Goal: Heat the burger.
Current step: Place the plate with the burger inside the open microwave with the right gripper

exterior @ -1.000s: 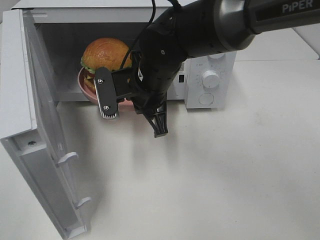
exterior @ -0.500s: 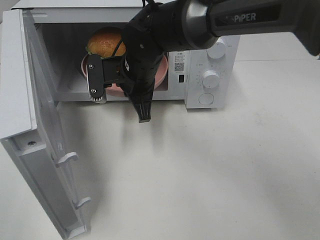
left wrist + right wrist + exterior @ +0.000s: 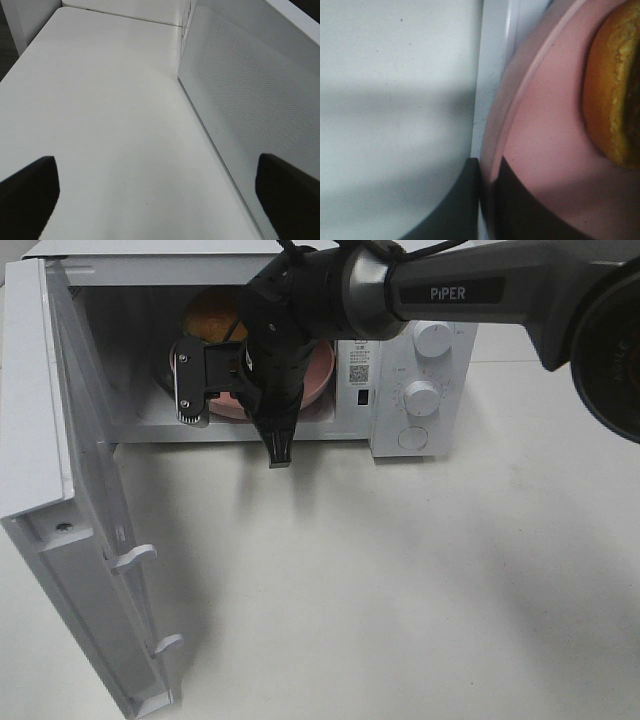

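The right fingers (image 3: 455,210) pinch the rim of the pink plate (image 3: 545,145). The burger (image 3: 615,90) sits just beyond them on the plate, inside the open microwave (image 3: 420,350). The left fingers (image 3: 27,190) stand wide, holding nothing. Releasing, withdrawing, shutting the door (image 3: 60,500) and starting the heat remain.

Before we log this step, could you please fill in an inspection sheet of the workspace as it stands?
Surface: white table, bare in front of the microwave.
Job's things: burger sits on the pink plate, inside the microwave cavity.
Clutter: nothing seen.
Grippers: right gripper shut on the pink plate's rim at the cavity opening; left gripper open, holding nothing, beside the door.
Cables: thin black cable runs along the right arm's wrist.
Surroundings: microwave door swung wide open; two dials on the panel.
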`<action>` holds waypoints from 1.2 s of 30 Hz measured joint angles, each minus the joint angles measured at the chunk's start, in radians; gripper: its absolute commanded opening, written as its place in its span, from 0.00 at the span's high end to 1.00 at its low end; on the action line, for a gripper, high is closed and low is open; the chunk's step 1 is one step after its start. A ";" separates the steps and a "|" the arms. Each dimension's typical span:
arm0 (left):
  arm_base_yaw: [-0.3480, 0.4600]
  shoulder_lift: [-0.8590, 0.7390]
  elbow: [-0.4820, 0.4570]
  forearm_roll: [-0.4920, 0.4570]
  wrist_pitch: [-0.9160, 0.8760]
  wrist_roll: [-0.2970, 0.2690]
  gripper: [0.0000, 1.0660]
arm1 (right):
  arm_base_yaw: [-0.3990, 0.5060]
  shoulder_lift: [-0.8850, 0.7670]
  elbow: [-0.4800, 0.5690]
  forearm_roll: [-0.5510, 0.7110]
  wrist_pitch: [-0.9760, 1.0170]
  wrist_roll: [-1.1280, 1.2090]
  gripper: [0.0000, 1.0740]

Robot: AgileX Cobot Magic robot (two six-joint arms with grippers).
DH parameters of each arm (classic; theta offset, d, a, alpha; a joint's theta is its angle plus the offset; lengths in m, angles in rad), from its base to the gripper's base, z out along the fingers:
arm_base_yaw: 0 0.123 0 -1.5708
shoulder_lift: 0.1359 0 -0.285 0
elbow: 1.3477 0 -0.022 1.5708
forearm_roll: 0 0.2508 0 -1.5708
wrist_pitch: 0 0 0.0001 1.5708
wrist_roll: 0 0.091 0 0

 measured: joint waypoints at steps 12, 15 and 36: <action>0.000 0.000 0.000 0.000 0.000 0.000 0.06 | -0.005 0.012 -0.040 -0.015 -0.005 -0.020 1.00; 0.000 0.000 0.000 0.000 0.000 0.000 0.06 | -0.007 0.012 -0.040 -0.019 -0.017 -0.026 1.00; 0.000 0.000 0.000 0.000 0.000 0.000 0.06 | -0.019 0.027 -0.042 0.106 -0.059 -0.234 1.00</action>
